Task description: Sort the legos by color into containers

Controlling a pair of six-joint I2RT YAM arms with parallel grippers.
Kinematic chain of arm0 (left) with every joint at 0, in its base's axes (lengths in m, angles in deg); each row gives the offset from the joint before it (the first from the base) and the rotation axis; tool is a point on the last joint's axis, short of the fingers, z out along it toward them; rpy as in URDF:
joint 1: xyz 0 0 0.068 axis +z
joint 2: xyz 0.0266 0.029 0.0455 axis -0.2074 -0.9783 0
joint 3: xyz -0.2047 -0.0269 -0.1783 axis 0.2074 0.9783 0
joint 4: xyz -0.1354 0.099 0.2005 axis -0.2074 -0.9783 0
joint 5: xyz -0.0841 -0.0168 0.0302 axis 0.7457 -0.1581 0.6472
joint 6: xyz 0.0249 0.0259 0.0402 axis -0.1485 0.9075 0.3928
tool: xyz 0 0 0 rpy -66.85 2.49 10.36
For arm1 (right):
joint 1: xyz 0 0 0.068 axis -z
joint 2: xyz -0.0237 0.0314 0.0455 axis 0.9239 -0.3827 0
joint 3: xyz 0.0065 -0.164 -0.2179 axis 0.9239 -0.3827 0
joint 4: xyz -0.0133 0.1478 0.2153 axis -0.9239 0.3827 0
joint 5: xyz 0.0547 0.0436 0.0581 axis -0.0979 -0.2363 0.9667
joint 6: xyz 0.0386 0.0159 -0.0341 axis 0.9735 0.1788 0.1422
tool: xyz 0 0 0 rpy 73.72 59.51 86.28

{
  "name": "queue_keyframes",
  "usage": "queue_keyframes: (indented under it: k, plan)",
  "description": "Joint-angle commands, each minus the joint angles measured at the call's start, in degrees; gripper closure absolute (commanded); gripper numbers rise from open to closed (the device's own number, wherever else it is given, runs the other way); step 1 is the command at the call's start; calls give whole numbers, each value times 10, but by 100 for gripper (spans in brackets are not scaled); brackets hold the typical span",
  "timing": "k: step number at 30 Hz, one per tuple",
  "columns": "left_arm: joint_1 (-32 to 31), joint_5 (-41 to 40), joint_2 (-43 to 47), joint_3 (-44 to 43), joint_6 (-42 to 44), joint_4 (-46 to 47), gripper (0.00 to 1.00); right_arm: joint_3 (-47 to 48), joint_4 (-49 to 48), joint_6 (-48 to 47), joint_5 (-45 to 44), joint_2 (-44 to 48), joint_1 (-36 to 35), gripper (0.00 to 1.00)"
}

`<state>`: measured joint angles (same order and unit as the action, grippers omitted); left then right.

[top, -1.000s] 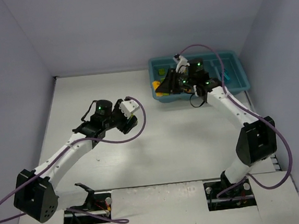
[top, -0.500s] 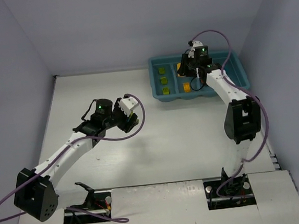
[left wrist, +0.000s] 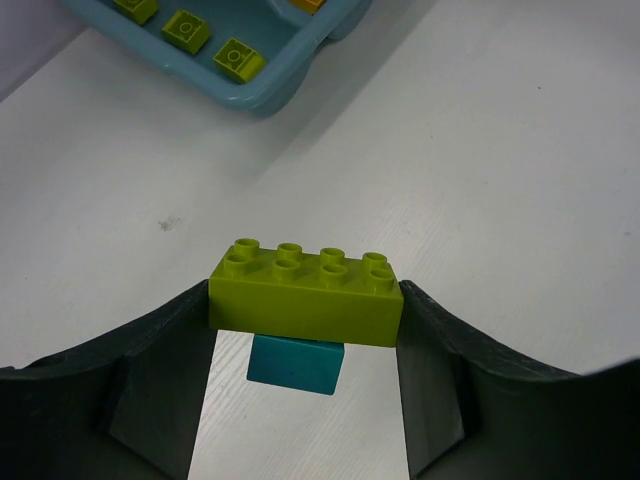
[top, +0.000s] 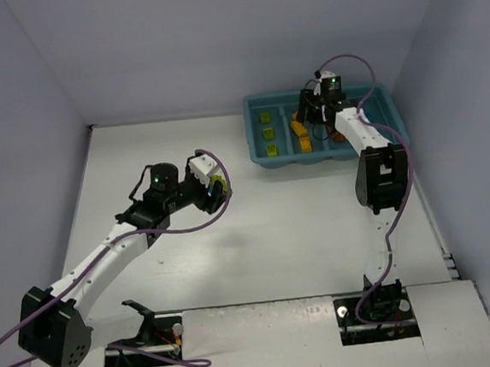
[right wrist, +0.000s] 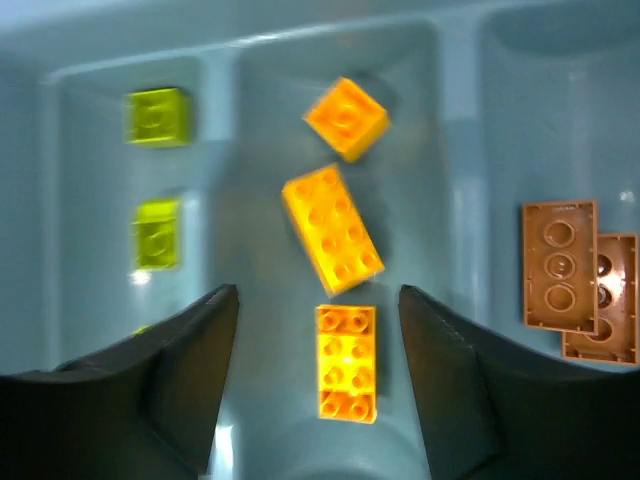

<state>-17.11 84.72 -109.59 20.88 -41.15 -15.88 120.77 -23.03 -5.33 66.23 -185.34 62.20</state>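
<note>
Right gripper (right wrist: 316,297) has opened wide, empty, above yellow legos (right wrist: 332,228) (seemingly three, blurred) in the far-right tray (right wrist: 452,200); left gripper (left wrist: 305,300) pinches a green brick (left wrist: 305,292) with cyan brick (left wrist: 295,363) beneath.

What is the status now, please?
Left gripper shut on green brick, cyan brick joined beneath. Right gripper open, empty, above yellow bricks in tray. Nothing in the way.

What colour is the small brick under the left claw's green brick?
The small brick is cyan-blue; left wrist view.

Four green legos (left wrist: 306,295), three yellow (right wrist: 332,228), two orange (right wrist: 560,265).
</note>
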Motion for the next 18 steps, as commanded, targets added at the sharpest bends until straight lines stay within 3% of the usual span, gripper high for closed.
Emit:
queue_keyframes:
  k: [1,5,10,13,18]
  plan:
    - [3,19,0,-17,7,52,100,17,-28,8,54,93,-3,37]
    - [3,30,-13,-30,24,50,100,-53,-28,38,155,167,-11,39]
    - [3,34,-30,-49,74,34,100,-142,-26,59,355,252,-68,38]
    - [3,31,-42,-68,107,8,100,-191,-25,82,412,284,-115,36]
    - [-2,13,-47,-95,140,-37,100,-247,-27,97,417,306,-185,29]
